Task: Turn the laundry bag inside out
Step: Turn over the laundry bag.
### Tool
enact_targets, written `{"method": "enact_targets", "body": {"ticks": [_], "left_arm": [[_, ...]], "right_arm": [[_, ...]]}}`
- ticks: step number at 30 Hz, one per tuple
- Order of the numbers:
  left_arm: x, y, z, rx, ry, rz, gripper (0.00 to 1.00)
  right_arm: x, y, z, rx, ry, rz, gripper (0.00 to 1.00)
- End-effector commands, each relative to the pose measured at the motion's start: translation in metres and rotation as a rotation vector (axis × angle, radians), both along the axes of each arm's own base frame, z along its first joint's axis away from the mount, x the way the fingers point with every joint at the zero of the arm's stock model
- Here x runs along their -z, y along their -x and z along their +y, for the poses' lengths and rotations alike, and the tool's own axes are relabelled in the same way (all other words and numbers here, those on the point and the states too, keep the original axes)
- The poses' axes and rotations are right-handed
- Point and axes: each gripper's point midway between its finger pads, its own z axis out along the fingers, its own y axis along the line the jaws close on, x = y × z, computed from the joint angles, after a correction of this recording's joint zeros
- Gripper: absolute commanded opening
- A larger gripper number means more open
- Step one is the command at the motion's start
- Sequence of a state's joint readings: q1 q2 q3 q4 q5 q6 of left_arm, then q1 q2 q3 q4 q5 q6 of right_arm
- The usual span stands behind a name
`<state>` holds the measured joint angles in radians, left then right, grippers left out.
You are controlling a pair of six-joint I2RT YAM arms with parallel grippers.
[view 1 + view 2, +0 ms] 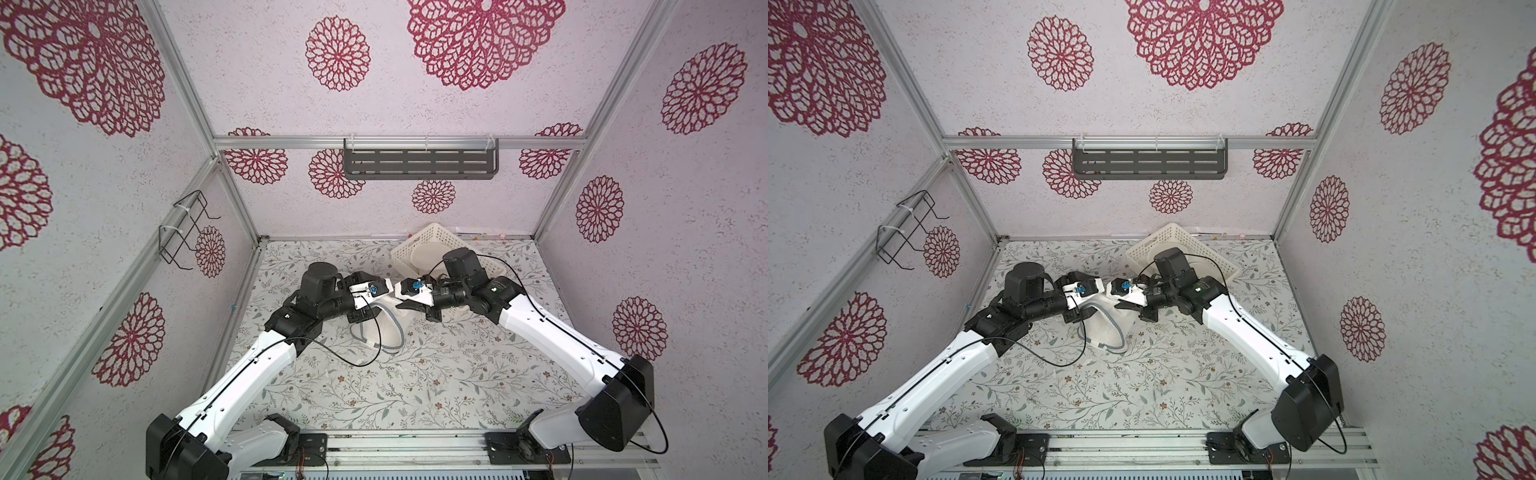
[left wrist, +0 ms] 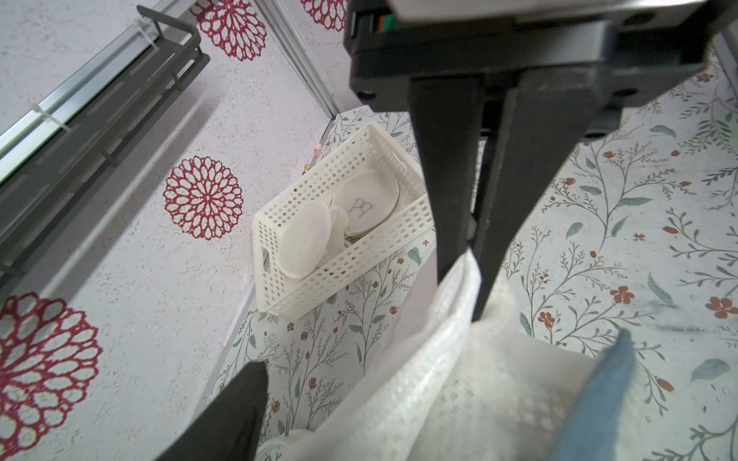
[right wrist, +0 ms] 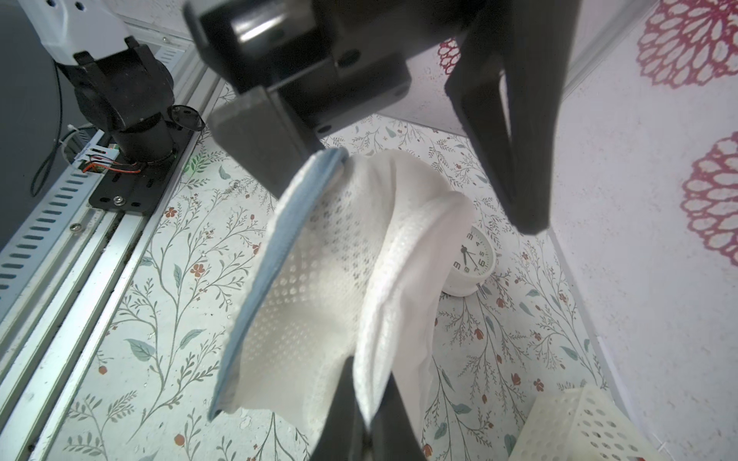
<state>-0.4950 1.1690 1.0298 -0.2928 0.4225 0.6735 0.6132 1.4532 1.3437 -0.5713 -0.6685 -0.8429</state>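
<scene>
Both arms reach in and meet over the middle of the desk, a little toward the back, and the laundry bag hangs between them, white mesh with a blue-grey band round its mouth. The right claw is clamped tight on a fold of the white mesh, jaws pressed together with the cloth pinched between them, and that shows plainly from the left wrist view. The left claw stands apart: one jaw sits right against the blue band at the top of the bag's mouth, the other is well clear of the cloth on the far side, so nothing is pinched there. The mouth gapes open below it, the blue band curves down in a long loop, and the mesh lining shows inside. In both top views the bag's lower end sags toward the desk in front of the claws; whether it rests on the surface I cannot tell. Just behind the right arm a white perforated basket sits at the back of the desk, askew to the back wall, with round white pieces lying in it. A small white clock lies on the desk just beside the bag, partly hidden by the cloth. A grey shelf hangs on the back wall and a black wire rack on the left wall
</scene>
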Motion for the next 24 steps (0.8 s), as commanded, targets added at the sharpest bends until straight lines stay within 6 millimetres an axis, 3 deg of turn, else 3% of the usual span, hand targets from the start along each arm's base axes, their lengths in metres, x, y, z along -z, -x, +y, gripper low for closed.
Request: {"method": "enact_targets", "body": {"ticks": [1, 8, 19, 21, 24], "left_arm": [[0.003, 0.009, -0.004, 0.055, 0.004, 0.056, 0.61], [0.009, 0.015, -0.004, 0.083, -0.018, 0.073, 0.42], [0.014, 0.022, 0.000, 0.116, -0.066, 0.081, 0.02], [0.015, 0.021, 0.001, 0.108, -0.069, 0.082, 0.00], [0.015, 0.019, 0.004, 0.078, -0.068, 0.090, 0.00]], "right_arm": [[-0.016, 0.001, 0.006, -0.057, -0.015, -0.098, 0.00], [-0.023, 0.000, 0.009, -0.069, -0.024, -0.126, 0.00], [-0.031, -0.012, 0.011, 0.004, -0.039, -0.155, 0.00], [-0.035, -0.013, 0.011, 0.026, -0.055, -0.155, 0.06], [-0.045, -0.019, 0.005, 0.109, -0.095, -0.161, 0.32]]}}
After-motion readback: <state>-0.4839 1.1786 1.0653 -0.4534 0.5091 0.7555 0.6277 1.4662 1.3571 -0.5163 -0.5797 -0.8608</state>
